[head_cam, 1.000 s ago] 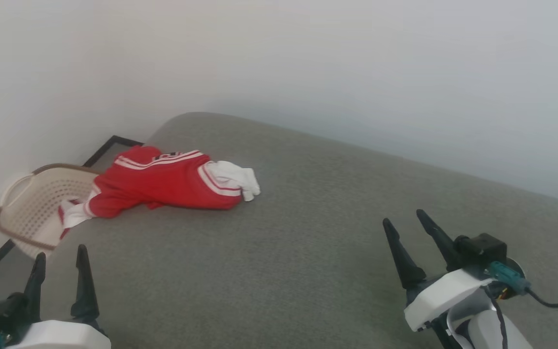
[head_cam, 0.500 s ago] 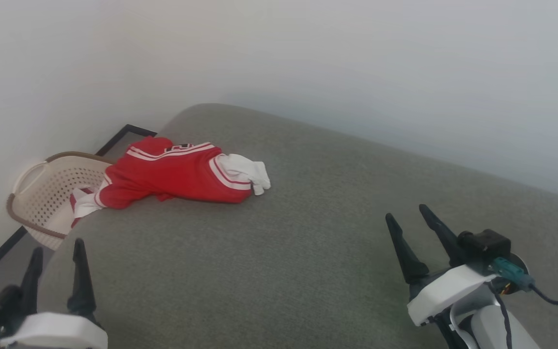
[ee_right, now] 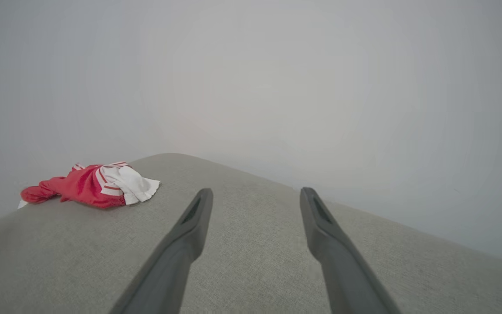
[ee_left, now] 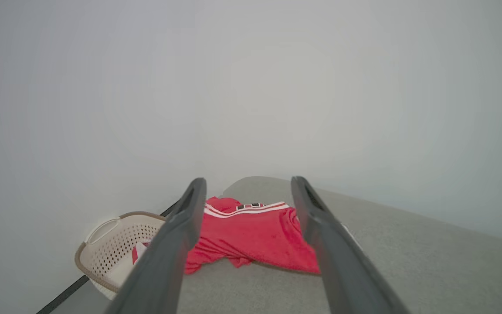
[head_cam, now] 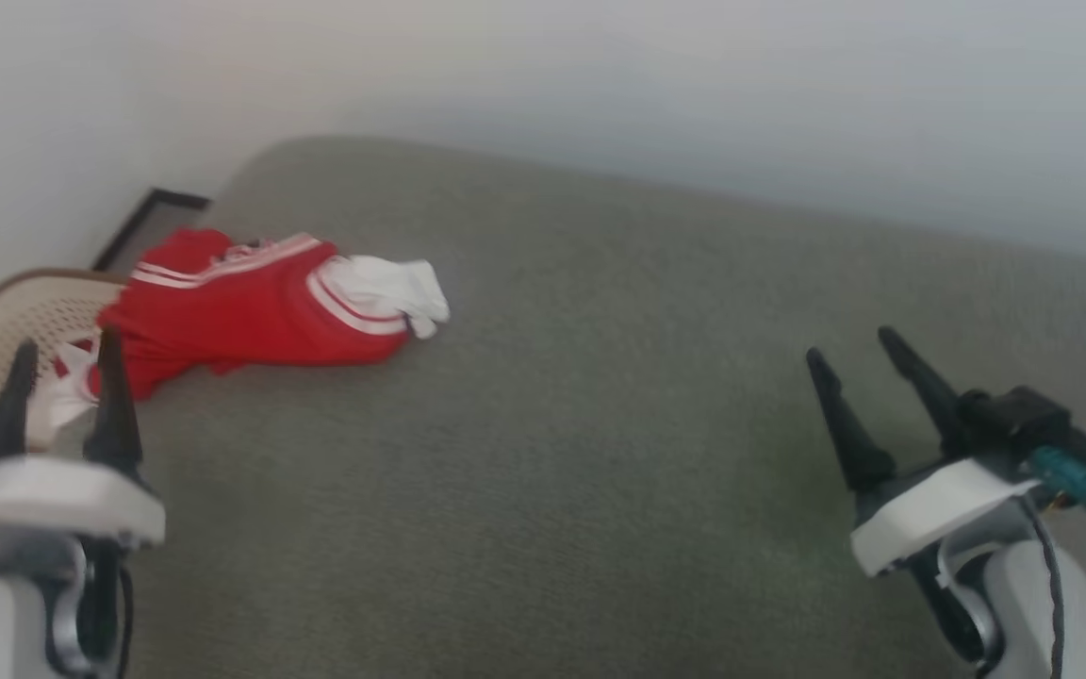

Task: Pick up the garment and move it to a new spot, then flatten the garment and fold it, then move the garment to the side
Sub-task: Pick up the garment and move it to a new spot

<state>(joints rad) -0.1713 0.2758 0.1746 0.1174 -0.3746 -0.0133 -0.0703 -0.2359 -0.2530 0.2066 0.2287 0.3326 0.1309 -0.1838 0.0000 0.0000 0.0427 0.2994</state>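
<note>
From my station I see the red jersey-style garment [head_cam: 251, 316], with white short sleeves and red-white striped trim, lying crumpled in a heap at the far left corner of the grey woven-fabric upholstered surface [head_cam: 552, 453]. 1 white sleeve [head_cam: 392, 288] is bunched at the heap's right end, toward the middle of the surface. The opposite end droops over the left edge toward the beige perforated plastic basket [head_cam: 24, 302], which stands lower down beside the pale grey wall [head_cam: 600, 75]. Inside the basket lies the red-and-white tip of that drooping end, still part of the garment.

My left end effector [head_cam: 68, 338] sits at the lower left of the head view, its 2 long dark fingers spread apart and holding nothing, short of the garment and not touching it. In the left wrist view its fingers [ee_left: 177, 244] frame the garment [ee_left: 251, 235], with the basket [ee_left: 116, 244] off to the left.

My right end effector [head_cam: 848, 343] hovers over the right part of the surface, well apart from the garment, its fingers likewise spread and empty. In its wrist view it [ee_right: 256, 190] points across bare fabric, with the garment [ee_right: 81, 187] far off to the left.
</note>
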